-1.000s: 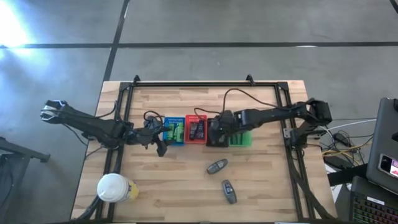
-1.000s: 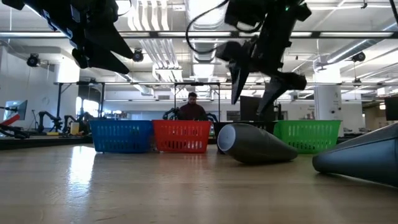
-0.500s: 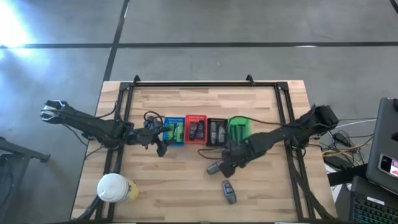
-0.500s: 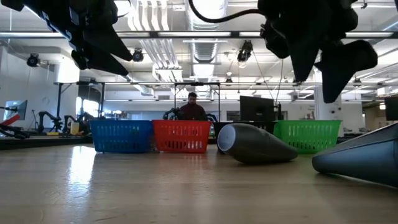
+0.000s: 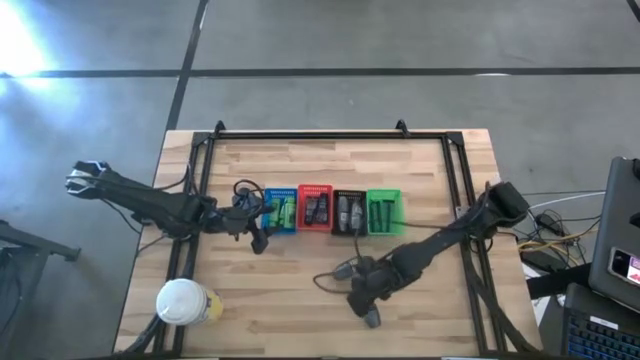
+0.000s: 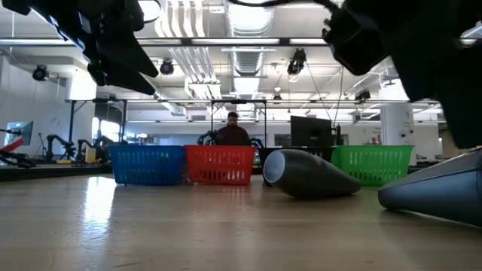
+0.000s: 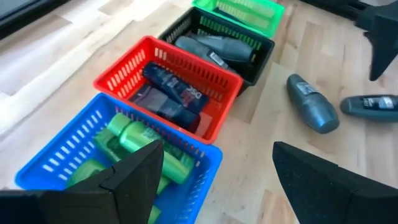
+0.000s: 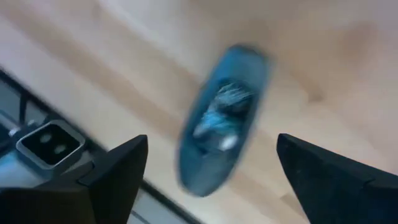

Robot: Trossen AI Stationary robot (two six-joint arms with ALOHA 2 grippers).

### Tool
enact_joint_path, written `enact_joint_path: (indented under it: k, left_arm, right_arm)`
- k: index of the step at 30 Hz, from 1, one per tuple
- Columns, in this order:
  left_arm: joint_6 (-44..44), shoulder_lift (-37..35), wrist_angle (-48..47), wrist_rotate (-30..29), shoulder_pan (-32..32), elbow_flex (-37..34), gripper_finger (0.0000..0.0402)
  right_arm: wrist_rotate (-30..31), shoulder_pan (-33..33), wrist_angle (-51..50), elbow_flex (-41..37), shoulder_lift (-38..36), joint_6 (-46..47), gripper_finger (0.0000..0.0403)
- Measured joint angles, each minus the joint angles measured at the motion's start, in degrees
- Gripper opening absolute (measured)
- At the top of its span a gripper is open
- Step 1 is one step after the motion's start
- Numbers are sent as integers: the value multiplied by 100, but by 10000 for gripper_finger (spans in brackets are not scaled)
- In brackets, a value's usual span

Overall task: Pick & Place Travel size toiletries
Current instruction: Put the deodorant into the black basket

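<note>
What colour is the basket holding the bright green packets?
Blue. The basket with the green packets shows best in the left wrist view.

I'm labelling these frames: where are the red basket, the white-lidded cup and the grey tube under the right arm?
red basket (image 7: pixel 122 66): left wrist view, on its slotted side wall.
white-lidded cup (image 5: pixel 180 300): high view, on the lid's centre.
grey tube (image 8: pixel 219 118): right wrist view, on its body's middle.

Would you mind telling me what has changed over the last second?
The right gripper left the black basket and swung toward the table's front, now open above the nearer grey tube. The left gripper, all four baskets, the other grey tube and the cup stayed put.
</note>
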Motion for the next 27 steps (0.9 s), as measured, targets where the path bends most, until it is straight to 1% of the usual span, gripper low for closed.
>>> enact_joint_path:
  k: [2,6,9,14,18,24,27]
  left_arm:
    - [3,16,-23,55,-1,0,307]
    - [3,43,-66,196,-1,0,307]
    - [1,54,-49,281,-1,0,307]
    - [-48,54,-60,334,-3,0,307]
    - [-75,52,-55,349,-3,0,307]
    - [-167,52,-45,349,-5,0,307]
    - [-194,52,-47,436,-5,0,307]
  right_arm:
    - [-6,76,17,257,226,25,357]
    - [15,193,-431,729,762,42,360]
    - [19,283,-788,1060,1151,41,354]
    - [15,394,-1050,1432,1645,-41,335]
    - [28,405,-1103,1474,1745,-182,297]
    - [471,390,-1265,1437,1608,-209,203]
    - [994,352,-1226,1453,1388,-41,202]
